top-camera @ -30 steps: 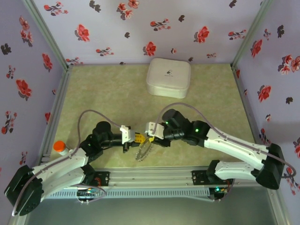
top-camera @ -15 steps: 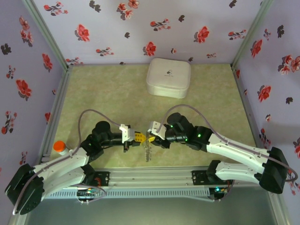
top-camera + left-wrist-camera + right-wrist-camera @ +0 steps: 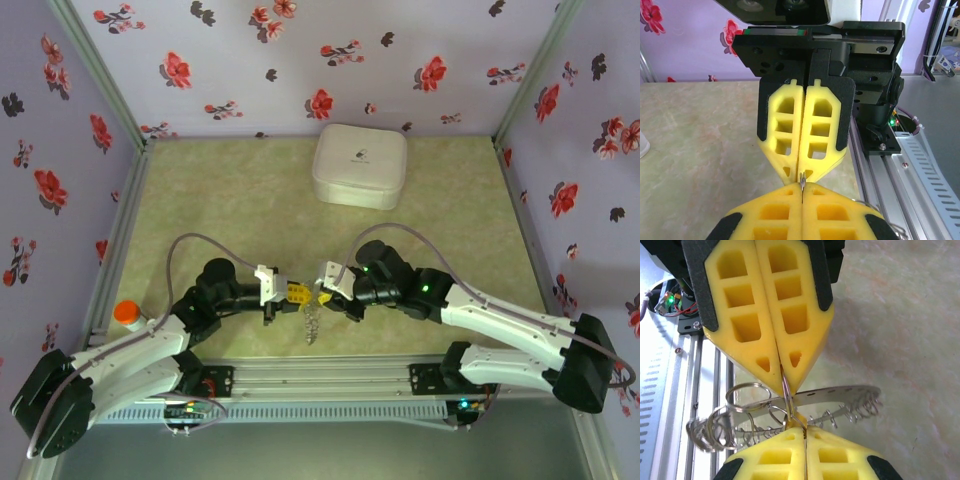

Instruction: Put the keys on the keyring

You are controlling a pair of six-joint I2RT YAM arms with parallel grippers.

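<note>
The keyring [image 3: 840, 391] dangles, pinched where both pairs of closed jaws meet.

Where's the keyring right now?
In the top view the keyring hangs at centre, just above the front rail, directly below where the left hand and right hand meet tip to tip.

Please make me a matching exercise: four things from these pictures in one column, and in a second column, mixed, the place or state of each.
1. white box
2. orange cap
3. keyring
4. left gripper

a. hangs below the meeting gripper tips
b. far side of the table
c. shut, tip to tip with the right gripper
d. table's left edge, beside the left arm

Pairs: 1-b, 2-d, 3-a, 4-c
</note>
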